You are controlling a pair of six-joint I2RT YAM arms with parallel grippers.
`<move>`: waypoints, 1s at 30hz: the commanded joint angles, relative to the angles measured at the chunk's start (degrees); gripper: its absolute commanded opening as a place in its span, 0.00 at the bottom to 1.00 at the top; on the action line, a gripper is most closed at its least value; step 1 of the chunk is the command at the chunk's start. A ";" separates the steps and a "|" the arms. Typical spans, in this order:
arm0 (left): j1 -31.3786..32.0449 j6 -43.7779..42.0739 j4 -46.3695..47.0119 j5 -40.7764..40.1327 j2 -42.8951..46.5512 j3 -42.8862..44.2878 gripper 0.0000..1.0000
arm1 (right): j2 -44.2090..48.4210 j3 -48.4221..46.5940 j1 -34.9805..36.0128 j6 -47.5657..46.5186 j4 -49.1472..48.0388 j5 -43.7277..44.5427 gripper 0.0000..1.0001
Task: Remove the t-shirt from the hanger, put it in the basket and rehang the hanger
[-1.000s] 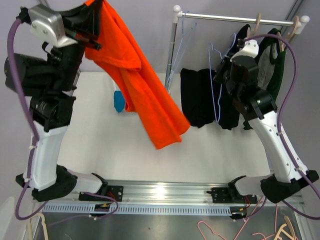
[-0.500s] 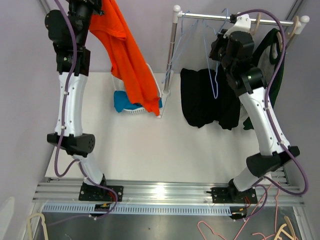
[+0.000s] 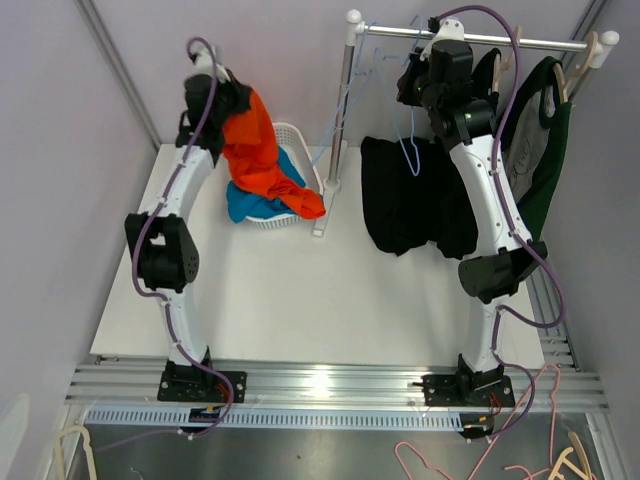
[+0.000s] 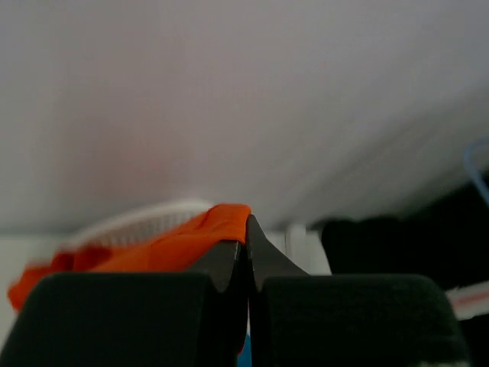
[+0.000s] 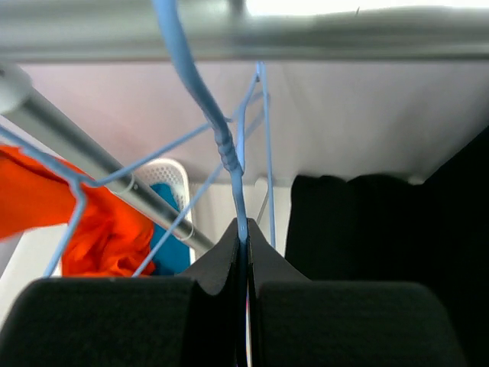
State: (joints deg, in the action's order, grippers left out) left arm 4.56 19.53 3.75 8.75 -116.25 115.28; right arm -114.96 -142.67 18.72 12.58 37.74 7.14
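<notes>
Left hand (image 4: 247, 235) pinching orange t-shirt (image 3: 262, 160), draped into basket (image 3: 297, 137).

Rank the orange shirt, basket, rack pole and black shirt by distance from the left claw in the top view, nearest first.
From the left claw:
1. Orange shirt: pinched in the claw itself.
2. Basket: under the shirt, back left of the table.
3. Rack pole: farther right.
4. Black shirt: farthest, hanging right of the pole.

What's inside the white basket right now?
An orange shirt, its top pinched by the left gripper, drapes into the basket over a blue garment. The shirt covers most of the inside, so anything further beneath cannot be seen.
</notes>
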 commanded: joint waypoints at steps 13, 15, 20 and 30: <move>7.66 18.70 -20.69 -1.64 4.72 -20.37 0.18 | 1.84 2.84 0.79 3.42 -0.73 -6.52 0.00; 7.40 18.44 -22.46 0.20 2.97 -18.53 0.40 | 1.93 2.49 0.88 3.24 -0.21 -6.52 0.01; 6.70 16.51 -33.33 0.91 1.11 -9.93 0.83 | 3.85 2.57 0.70 2.19 0.50 -4.59 0.18; 9.06 11.42 -39.34 -9.86 14.89 -4.54 0.99 | 8.34 2.22 -0.09 -0.80 2.34 4.11 0.55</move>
State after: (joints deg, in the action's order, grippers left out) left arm 11.44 34.50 -34.52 4.82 -112.40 108.44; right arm -110.98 -139.70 18.92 13.96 39.86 7.18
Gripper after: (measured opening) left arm 0.994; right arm 0.537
